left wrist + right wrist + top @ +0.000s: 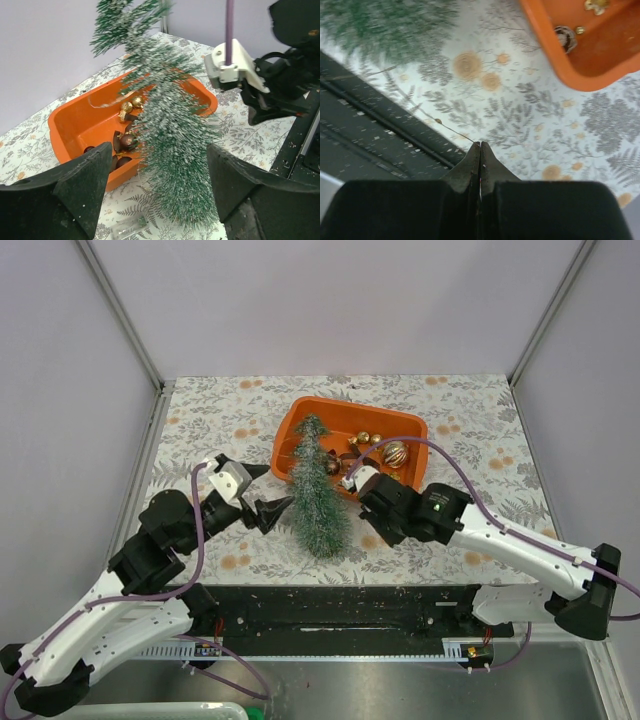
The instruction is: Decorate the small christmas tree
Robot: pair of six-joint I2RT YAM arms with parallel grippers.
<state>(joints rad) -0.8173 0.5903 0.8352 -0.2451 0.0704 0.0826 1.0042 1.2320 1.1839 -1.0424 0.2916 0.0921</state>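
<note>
The small christmas tree (pixel 315 490), frosted blue-green, stands upright in front of the orange tray (pixel 290 425) with its wide base on the table. In the left wrist view the tree (pixel 175 140) fills the gap between my open left gripper's (pixel 159 147) jaws, which do not touch it. In the top view my left gripper (pixel 280 486) is just left of the tree's lower half. My right gripper (pixel 480 144) is shut, pinching the end of a thin wire (pixel 452 131) with a small bead on it. In the top view it (pixel 372 528) is right of the tree base.
Gold baubles (pixel 393 453) and dark red baubles (pixel 127 142) lie in the tray (pixel 65 130). A small clear plastic box (pixel 127 227) lies on the cloth by the tree base. The black rail (pixel 375 125) runs along the near table edge. Walls enclose three sides.
</note>
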